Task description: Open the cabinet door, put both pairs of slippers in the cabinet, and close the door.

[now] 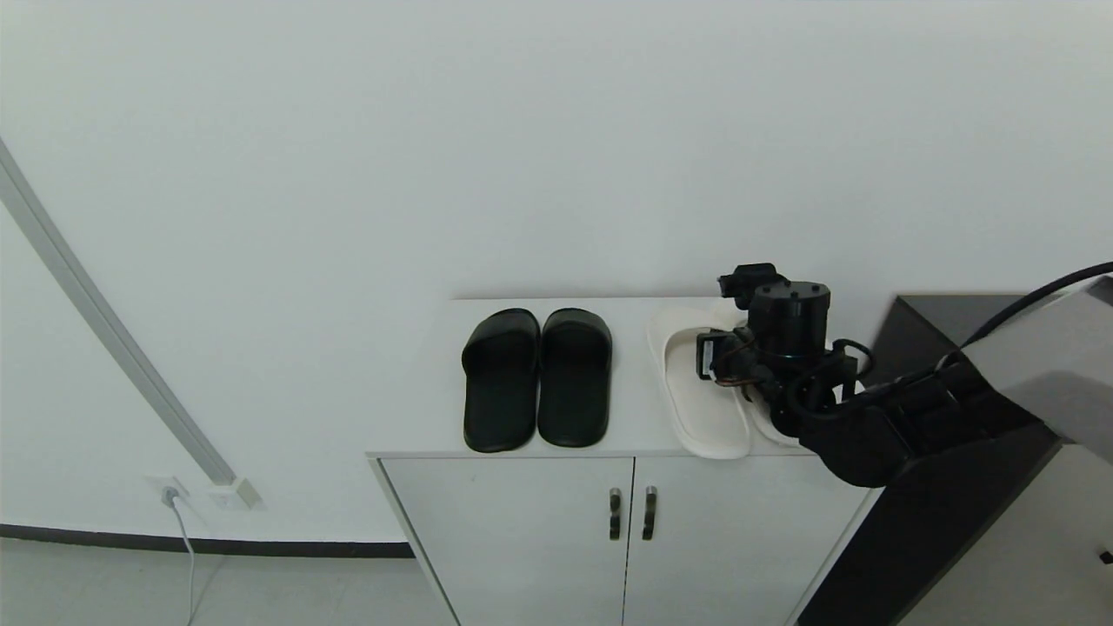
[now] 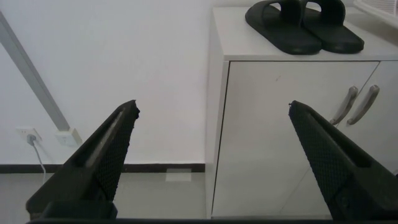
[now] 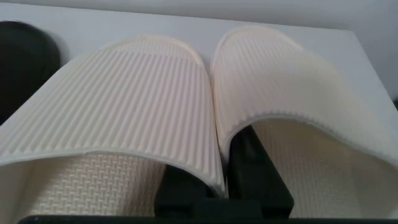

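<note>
The right gripper (image 3: pixel 225 190) is nipped on the touching inner edges of the white slippers (image 1: pixel 700 409). They lie toes to the wall at the right end of the cabinet (image 1: pixel 426 409) top. The left gripper (image 2: pixel 212 106) hangs spread wide, low before the shut doors (image 1: pixel 513 539); the wrist hides most of the right-hand slipper.

Nothing readable here, honestly. Looked over the cabinet (image 1: pixel 504 539), the black slippers (image 1: pixel 537 378) and the white slippers (image 1: pixel 687 409) and couldn't make out any text, label, number or sign on any of them.
</note>
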